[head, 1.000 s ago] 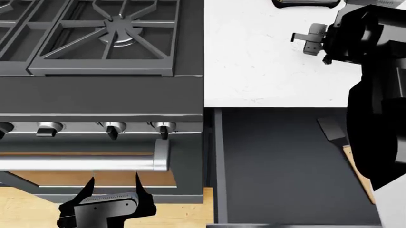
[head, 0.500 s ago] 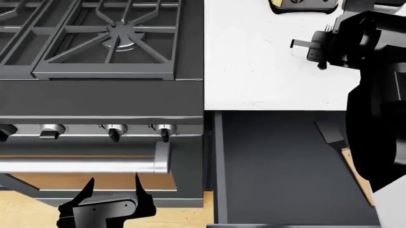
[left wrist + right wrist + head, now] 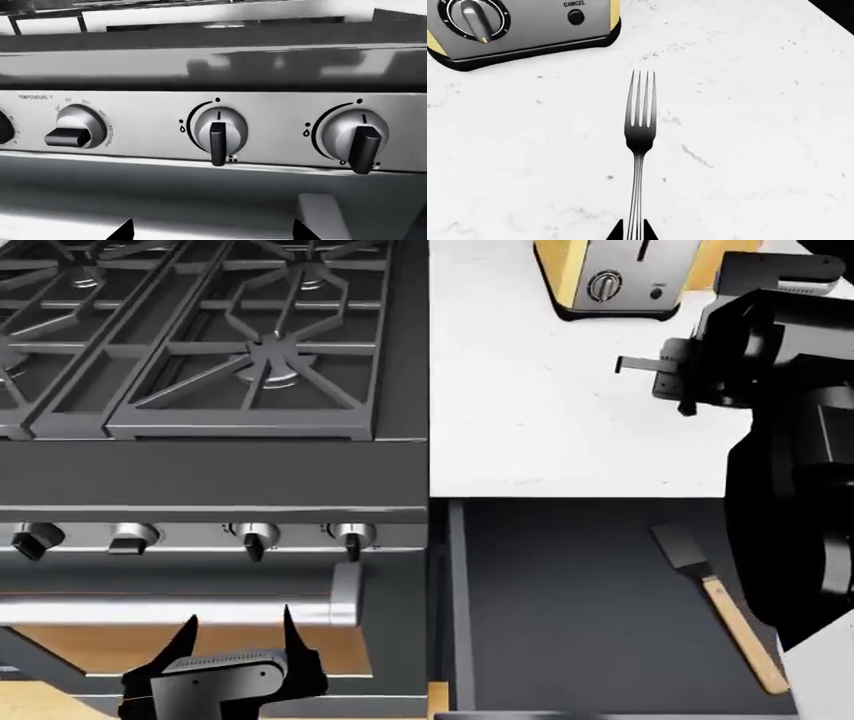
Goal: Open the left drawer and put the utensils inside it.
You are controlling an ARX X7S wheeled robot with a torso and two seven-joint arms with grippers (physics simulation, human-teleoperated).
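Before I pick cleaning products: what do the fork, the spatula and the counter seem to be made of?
The fork looks like polished metal: dark, glossy, with light streaks along its handle. The spatula seems to have a matte black blade, metal or plastic I can't tell, and a pale handle that looks like wood. The counter looks like white stone, perhaps marble or quartz, given its faint grey specks and veins.

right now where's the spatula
In the head view the spatula lies inside the open drawer, at its right side, just below the white counter.
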